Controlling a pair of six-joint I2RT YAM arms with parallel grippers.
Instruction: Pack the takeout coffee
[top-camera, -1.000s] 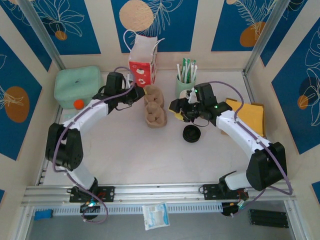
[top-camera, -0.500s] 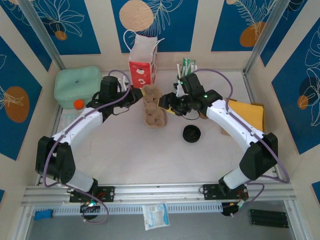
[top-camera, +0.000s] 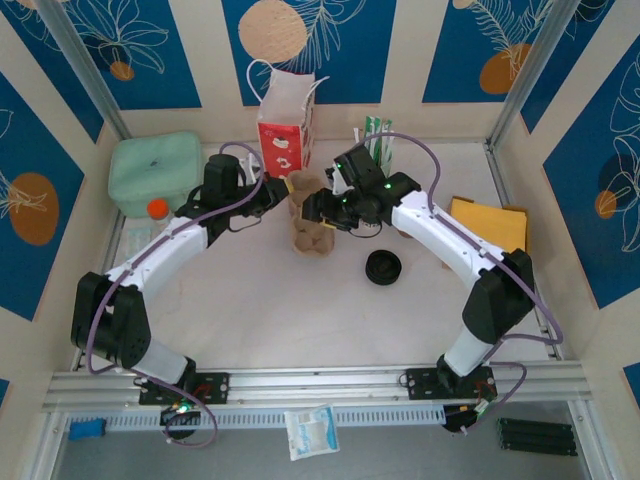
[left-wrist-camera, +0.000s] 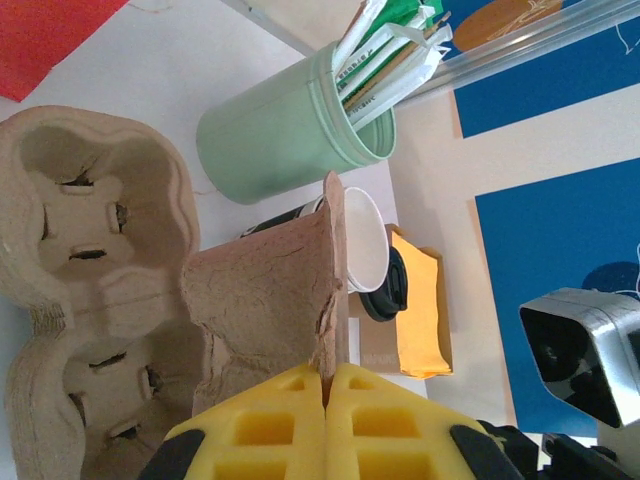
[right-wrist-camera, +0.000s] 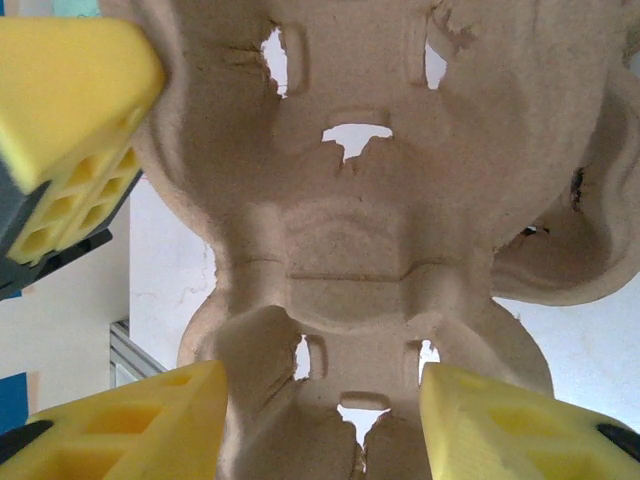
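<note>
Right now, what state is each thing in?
left gripper, shut on a flap of the pulp carrier.
right gripper, open, pointed at the pulp carrier.
pulp carrier, visible cells empty.
takeout coffee, lidded, upright on the table.
black-sided cup, lidless.
mint-green cup, holding sticks.
mint-green box, closed.

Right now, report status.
Left gripper shut on pulp cup carrier wall. Right gripper open over it. Takeout coffee lidded, on table, untouched. Black-sided paper cup beside it.

You see a tan-brown pulp carrier (top-camera: 312, 240), a mint-green cup (left-wrist-camera: 280, 135), a red-and-white bag (top-camera: 283, 140), yellow fingers (right-wrist-camera: 130, 430), and blue walls (top-camera: 340, 60) with cream stripes and orange circles.
</note>
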